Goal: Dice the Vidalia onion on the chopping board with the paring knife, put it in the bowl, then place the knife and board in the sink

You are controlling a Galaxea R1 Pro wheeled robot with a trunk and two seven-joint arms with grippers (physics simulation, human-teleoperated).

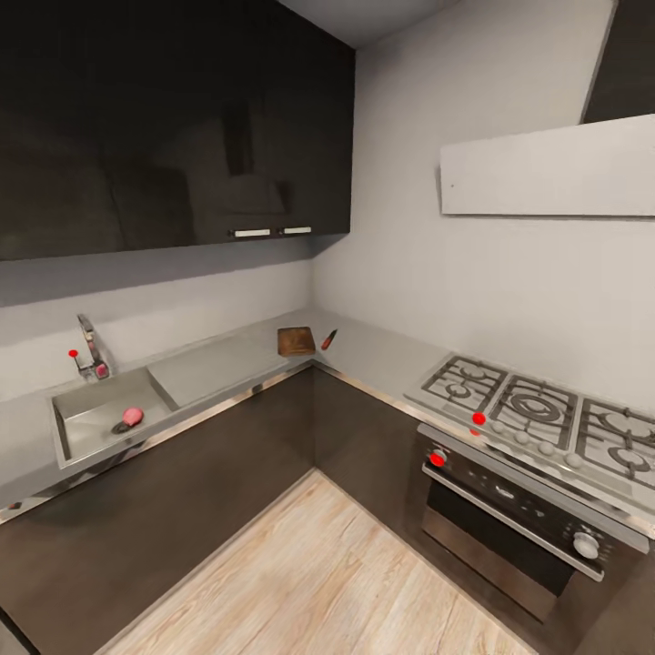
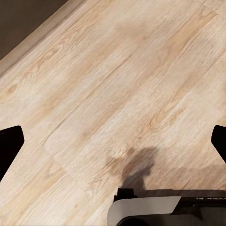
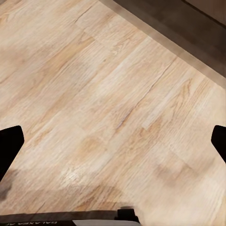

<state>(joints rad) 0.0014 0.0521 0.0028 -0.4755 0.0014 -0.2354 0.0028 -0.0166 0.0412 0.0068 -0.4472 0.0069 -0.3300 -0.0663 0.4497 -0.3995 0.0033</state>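
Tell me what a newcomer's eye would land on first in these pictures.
The small pinkish-red Vidalia onion lies in the brushed-steel sink at the left of the head view, below the chrome tap with a red dot. In the corner of the grey countertop lies the brown wooden chopping board, with the red-handled paring knife beside it. At right, red knobs mark the steel gas hob.

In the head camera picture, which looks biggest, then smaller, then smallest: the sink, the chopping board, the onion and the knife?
1. The sink, biggest.
2. The chopping board.
3. The Vidalia onion and the paring knife look about alike; the knife sits farther away, so I won't rank them.
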